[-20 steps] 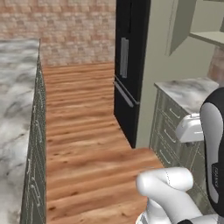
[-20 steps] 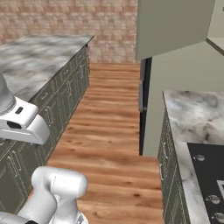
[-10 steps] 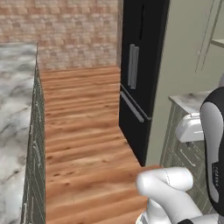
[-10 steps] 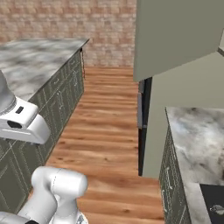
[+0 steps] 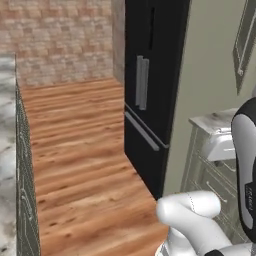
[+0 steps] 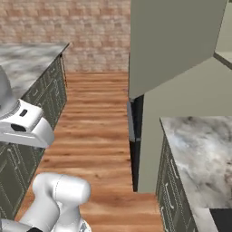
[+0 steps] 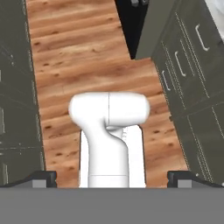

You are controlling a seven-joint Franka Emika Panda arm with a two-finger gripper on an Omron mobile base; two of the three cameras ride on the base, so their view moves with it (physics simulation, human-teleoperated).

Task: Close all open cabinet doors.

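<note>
1. Overhead, an open cabinet door (image 6: 174,43) hangs at upper right of the right base view, a flat sage panel swung out above the marble table (image 6: 199,156), next to the black fridge (image 5: 152,85).
2. Likely rigid, light, hinged; swings w/ a steady push.
3. Best contact: free edge far from hinge, or bar handle; handle not visible.
4. End effector (image 7: 112,178): fingertips wide apart, holding nothing, aimed at wood floor (image 7: 83,61).
</note>
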